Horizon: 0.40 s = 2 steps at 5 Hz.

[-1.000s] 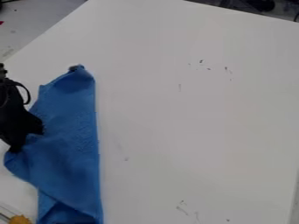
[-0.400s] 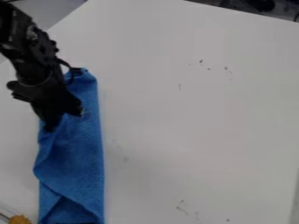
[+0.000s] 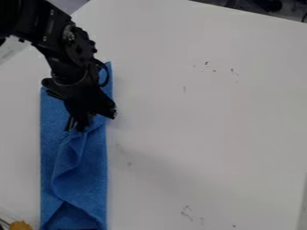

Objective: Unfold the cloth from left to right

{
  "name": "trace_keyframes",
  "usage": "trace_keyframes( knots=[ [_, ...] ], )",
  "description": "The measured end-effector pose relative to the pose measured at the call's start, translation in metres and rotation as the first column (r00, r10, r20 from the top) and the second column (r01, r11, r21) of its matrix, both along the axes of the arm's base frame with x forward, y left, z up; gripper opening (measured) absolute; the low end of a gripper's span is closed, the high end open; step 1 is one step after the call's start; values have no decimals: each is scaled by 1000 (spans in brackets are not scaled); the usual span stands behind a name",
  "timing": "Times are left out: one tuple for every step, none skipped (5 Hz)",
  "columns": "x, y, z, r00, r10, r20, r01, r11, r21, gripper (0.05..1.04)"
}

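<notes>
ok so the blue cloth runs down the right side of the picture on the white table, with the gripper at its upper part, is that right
Not quite: the camera view shows the blue cloth running down the left side of the picture, not the right. It is on the white table, with the gripper at its upper part.

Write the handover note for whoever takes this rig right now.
Gripper: over the upper half of the cloth, where folds gather; its hold can't be confirmed.
Cloth: blue, a long narrow strip on the left of the white table, loose folds running down from the gripper.
Done: a flat strip lies along its left edge.
Left: likely bring the bunched layer rightward and smooth it out.
</notes>
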<state>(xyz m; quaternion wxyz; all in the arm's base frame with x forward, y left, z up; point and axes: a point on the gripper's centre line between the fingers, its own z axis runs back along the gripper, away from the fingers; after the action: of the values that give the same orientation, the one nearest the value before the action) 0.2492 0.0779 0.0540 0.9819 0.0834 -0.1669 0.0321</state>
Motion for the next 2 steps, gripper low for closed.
trace_keyframes(
  knots=[
    [9,-15,-6,997,-73,-9,73,997,-31,66],
    [19,-24,-10,990,-137,-13,136,990,-46,66]
  ],
)
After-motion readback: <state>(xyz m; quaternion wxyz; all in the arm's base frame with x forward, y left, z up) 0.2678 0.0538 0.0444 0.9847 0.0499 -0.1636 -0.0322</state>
